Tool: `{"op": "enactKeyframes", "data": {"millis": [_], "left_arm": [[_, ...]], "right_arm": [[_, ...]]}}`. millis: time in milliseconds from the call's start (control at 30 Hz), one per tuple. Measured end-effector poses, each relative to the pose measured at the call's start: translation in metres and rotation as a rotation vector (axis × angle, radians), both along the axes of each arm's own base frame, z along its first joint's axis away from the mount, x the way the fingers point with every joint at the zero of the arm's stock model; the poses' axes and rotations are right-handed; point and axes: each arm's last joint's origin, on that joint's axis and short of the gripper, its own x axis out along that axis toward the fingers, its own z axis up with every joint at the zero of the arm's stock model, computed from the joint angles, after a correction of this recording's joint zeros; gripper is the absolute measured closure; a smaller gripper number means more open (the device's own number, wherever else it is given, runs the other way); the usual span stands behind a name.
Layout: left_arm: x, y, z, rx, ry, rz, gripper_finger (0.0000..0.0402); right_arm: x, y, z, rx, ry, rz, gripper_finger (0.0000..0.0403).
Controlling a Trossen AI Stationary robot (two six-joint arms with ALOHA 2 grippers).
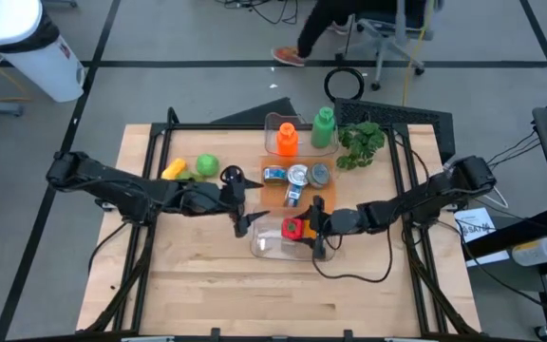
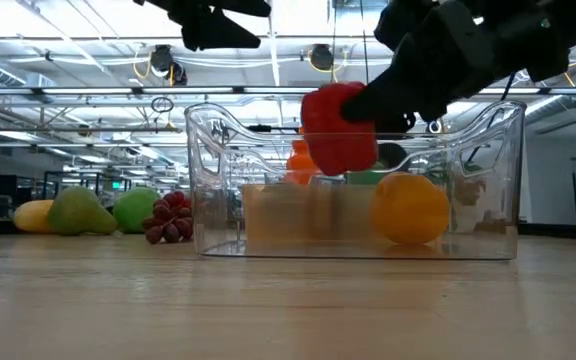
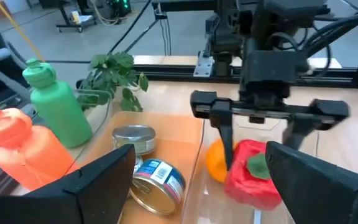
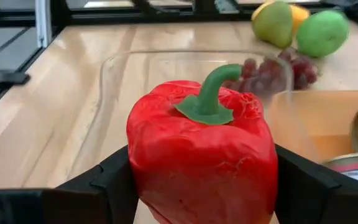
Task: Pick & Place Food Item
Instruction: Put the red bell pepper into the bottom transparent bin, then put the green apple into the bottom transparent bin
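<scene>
A red bell pepper [image 4: 201, 155] with a green stem sits between the fingers of my right gripper [image 1: 313, 228], which is shut on it over a clear plastic container [image 1: 264, 249] near the table's middle. In the low view the pepper [image 2: 338, 125] hangs at the level of the container's rim [image 2: 218, 110], and an orange fruit [image 2: 408, 208] rests on the container's floor. My left gripper [image 1: 240, 199] is open just left of the container, with nothing between its fingers. My right gripper pinches the pepper's body between its two fingers [image 4: 114, 177], one on each of two opposite flanks [image 4: 143, 163]. It comes slanting down from the table's right. The pepper is lifted clear above the container's floor, its stem [image 4: 209, 93] pointing upward.
An orange tray [image 1: 275, 195] with several tins lies just beyond the container. Behind it stand an orange bottle [image 1: 286, 140], a green bottle [image 1: 324, 128] and a leafy plant [image 1: 359, 142]. Grapes [image 2: 168, 218], a pear [image 2: 78, 212] and other fruit lie toward the far left.
</scene>
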Motion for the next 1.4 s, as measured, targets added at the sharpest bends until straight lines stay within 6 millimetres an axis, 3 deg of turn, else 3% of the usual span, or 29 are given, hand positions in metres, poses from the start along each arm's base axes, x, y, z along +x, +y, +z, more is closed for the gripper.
{"op": "enactKeyframes", "data": {"millis": [400,633,867,1100,1400], "left_arm": [[0.008,0.0,-0.013,-0.038,0.041,0.017,0.0032],[0.008,-0.001,-0.013,-0.039,0.038,0.016,0.0027],[0.009,-0.001,-0.016,-0.089,0.045,0.034,0.004],[-0.004,0.002,-0.032,-0.119,0.238,0.119,0.0037],[-0.037,0.028,-0.057,-0.168,0.489,0.591,0.0066]], "right_arm": [[0.0,0.001,-0.02,-0.063,0.116,0.013,0.0135],[0.0,-0.002,-0.022,-0.068,0.132,0.006,0.0018],[0.0,-0.005,-0.019,-0.082,0.124,0.005,0.0047],[-0.007,-0.003,0.005,-0.097,0.051,0.033,0.0058],[-0.034,0.001,0.049,-0.087,-0.055,0.077,0.0058]]}}
